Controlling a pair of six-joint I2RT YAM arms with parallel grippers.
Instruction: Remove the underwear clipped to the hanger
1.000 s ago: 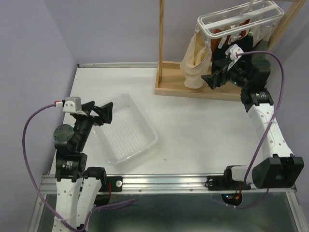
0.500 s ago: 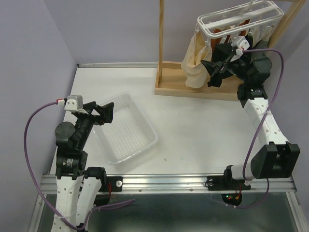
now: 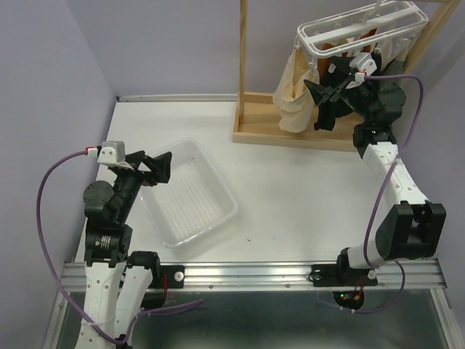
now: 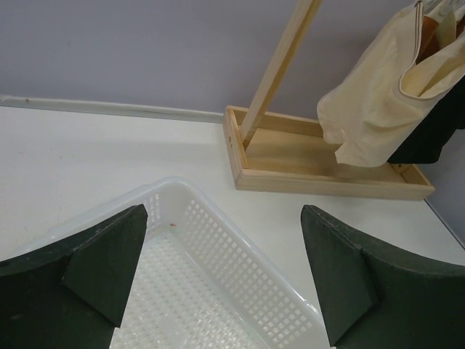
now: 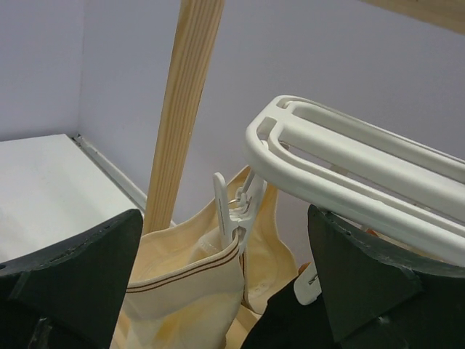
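1. White table [image 3: 290,182] is carrying everything. Both arms are working from its near edge, and the wooden stand [image 3: 290,134] is sitting at the far right, its boxed base bracing the tall post.
2. Hanging from the top of that stand, the hanger [image 3: 363,29] is dangling well above the table, so the underwear is drooping freely under its bars rather than lying on anything.
3. Sitting beside the left arm, the clear plastic basket [image 3: 231,207] is lying with nothing in it, well apart from the stand. I am guessing it is waiting as the drop-off spot.
4. The underwear is all clipped up. The cream-beige piece [image 3: 294,94] is hanging at the hanger's left corner, the black piece [image 5: 280,331] is hanging just beside it, and the rust-orange piece [image 3: 341,45] is showing through the bars. A grey one I am not managing to pick out.
5. The right gripper [image 3: 322,104] is hovering just under the hanger's left end, fingers spread wide with nothing between them — it is facing the cream-beige piece, seemingly lining up to grab the cloth.
6. The left gripper [image 3: 156,171] is hovering over the basket's rim, likewise spread wide and holding nothing — apparently parked out of the way.
7. Two clip pegs are pinching the cream-beige piece's top hem, and that is what is holding it up.
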